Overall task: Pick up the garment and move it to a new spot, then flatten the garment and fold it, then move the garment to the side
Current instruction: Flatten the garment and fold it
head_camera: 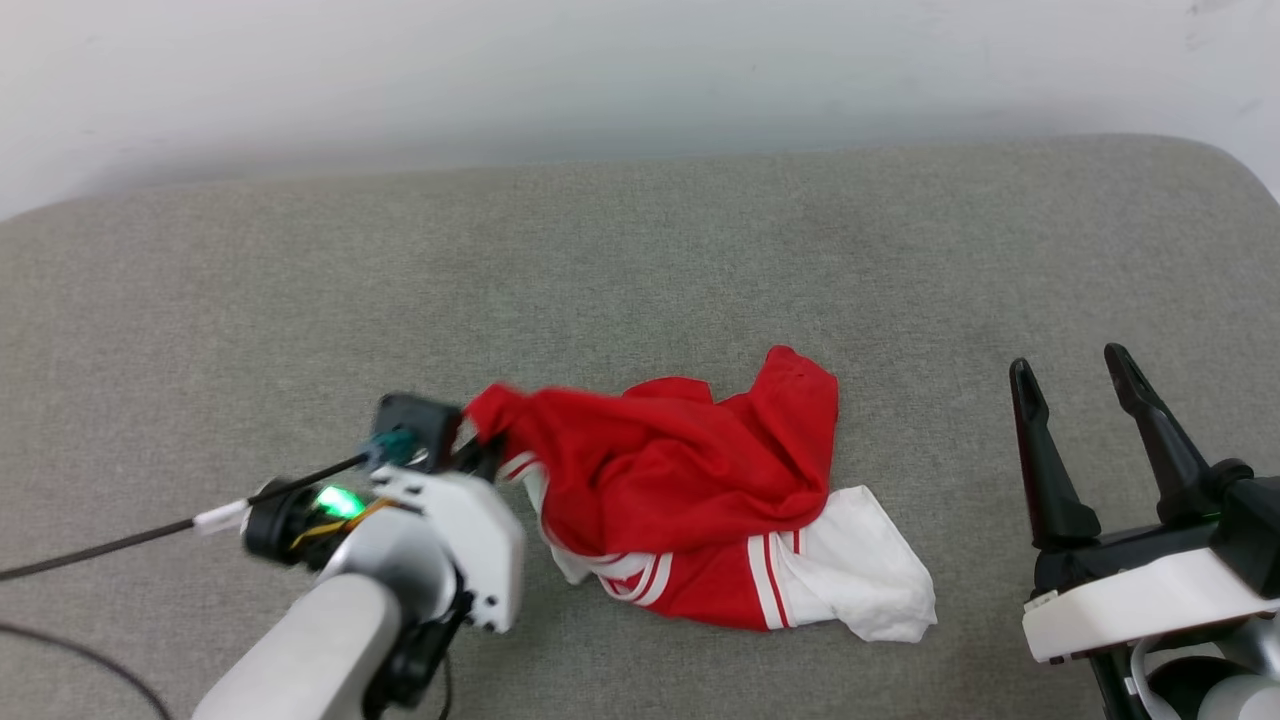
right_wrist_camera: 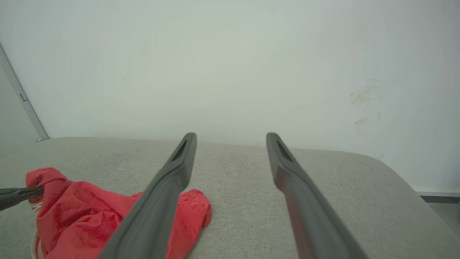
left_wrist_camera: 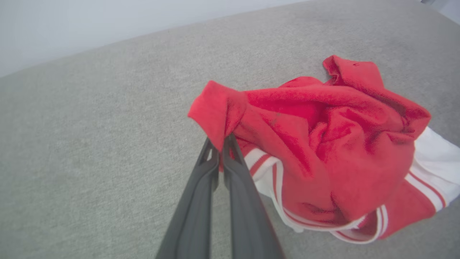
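**Left claw** (left_wrist_camera: pixel 220 142): the fingers are together, clamped on a pinch of red cloth at the garment's left corner. A small fold stands proud of the tips. A dark cable (head_camera: pixel 100 545) trails from that wrist across the near left of the surface.

**Garment** (head_camera: pixel 680 470): it lies in a crumpled heap on the grey upholstered surface (head_camera: pixel 640 250), toward the front edge and between the two arms. The red body is bunched on top. A white sleeve (head_camera: pixel 870 585) with striped trim spills out at the near right.

**Handling (judgement):**
- The garment looks light, soft and fully limp, so it will not keep a shape.
- From a single grip point it will sag and drag.
- Stacked layers may lift together or slide apart.
- A thin pinch may slip, so hold where the cloth is doubled, at a hem, seam or striped trim.
- Spreading it flat appears to need a second hold well apart from the first. The raised red corner (head_camera: pixel 800 365) and the white sleeve are both candidates.

**Right claw** (head_camera: pixel 1068 362): the fingers are apart and hold nothing. It hovers to the right of the garment, not touching it.

**Obstructions:** the trailing cable is the one item near the work that could snag. The surface's woven cover may grip dragged cloth. A pale wall (head_camera: pixel 600 80) rises behind the far edge and limits placement in that direction.
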